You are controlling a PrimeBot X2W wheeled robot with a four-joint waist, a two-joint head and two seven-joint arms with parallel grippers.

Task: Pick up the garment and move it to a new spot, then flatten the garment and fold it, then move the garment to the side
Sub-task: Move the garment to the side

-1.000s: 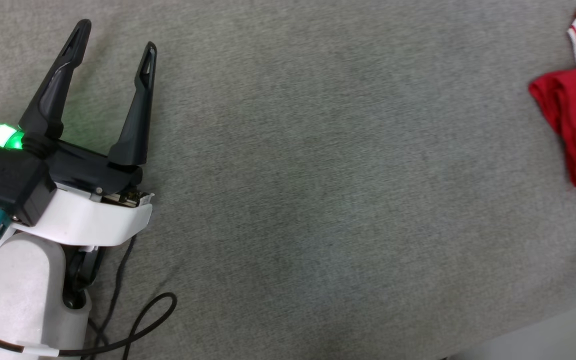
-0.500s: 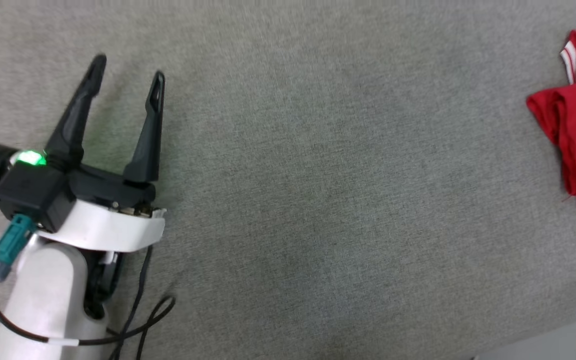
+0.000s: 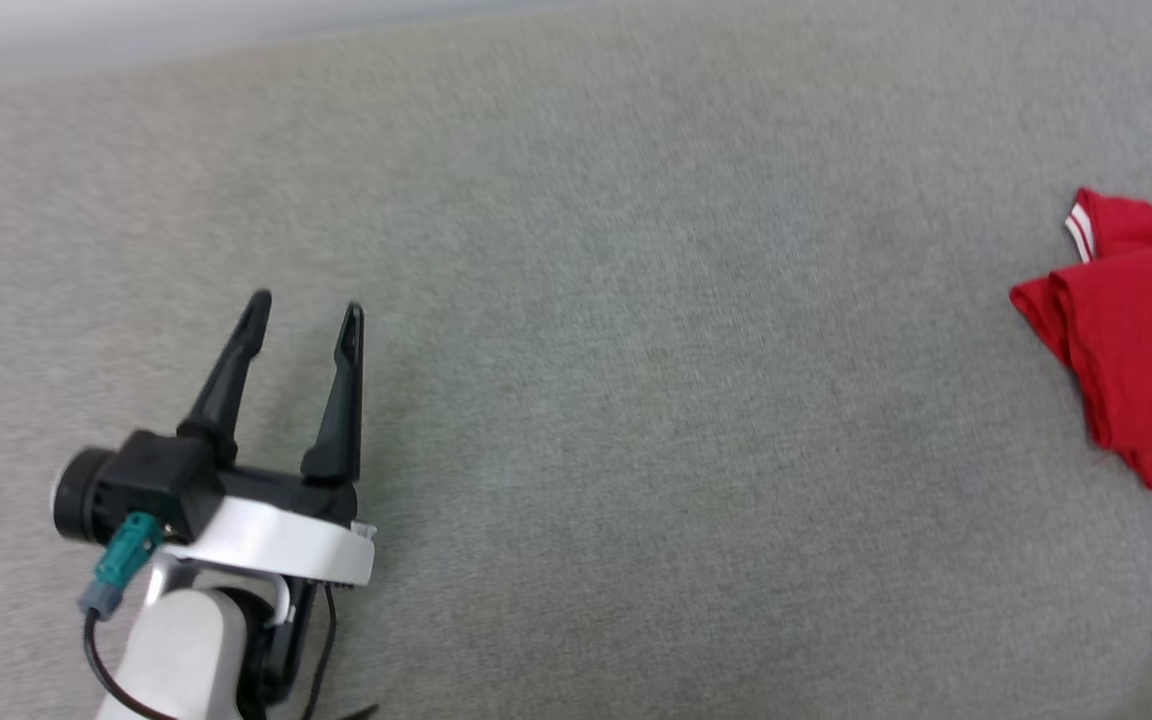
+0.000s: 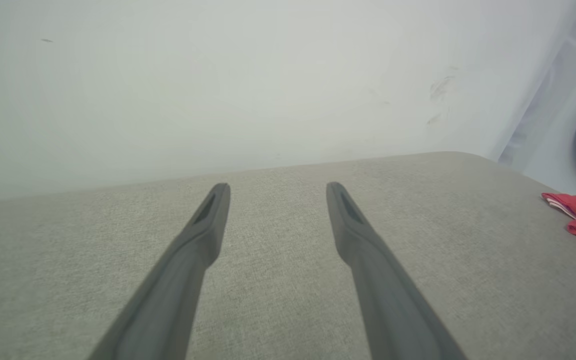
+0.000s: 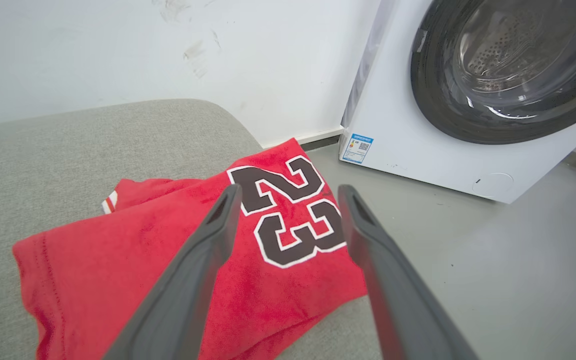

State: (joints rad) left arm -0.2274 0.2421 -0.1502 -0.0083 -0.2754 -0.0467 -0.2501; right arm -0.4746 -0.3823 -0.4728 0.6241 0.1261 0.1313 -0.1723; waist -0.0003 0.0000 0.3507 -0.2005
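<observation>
Now the garment (image 3: pixel 1136 370) lies folded at the right edge of the grey padded surface (image 3: pixel 636 300), with the black "23" print facing up. In the right wrist view its far corner reaches the rounded edge, and we cannot tell if it hangs a little over it. The right gripper (image 5: pixel 289 190) hovers over the garment with its two fingers spread apart and nothing between them. The left gripper (image 3: pixel 306 305) is well apart, over the left part of the surface, also spread wide and empty.

We judge that the fold and the move to the side look done, so the main risk is to spoil this result. If the right fingers go low when they leave, a tip can catch the top layer and pull the fold open. The jersey cloth is soft and light, so even a small drag can shift it. Because it sits so near the edge, a push toward that side can make it slide down to the floor (image 5: pixel 493 260).

Around it, a white washing machine (image 5: pixel 418 150) with a dark round door stands on the floor near that corner, against the pale wall (image 5: pixel 118 50). It limits the room for the right arm on that side. Between the two grippers the surface carries nothing, so nothing blocks a retreat toward the middle.
</observation>
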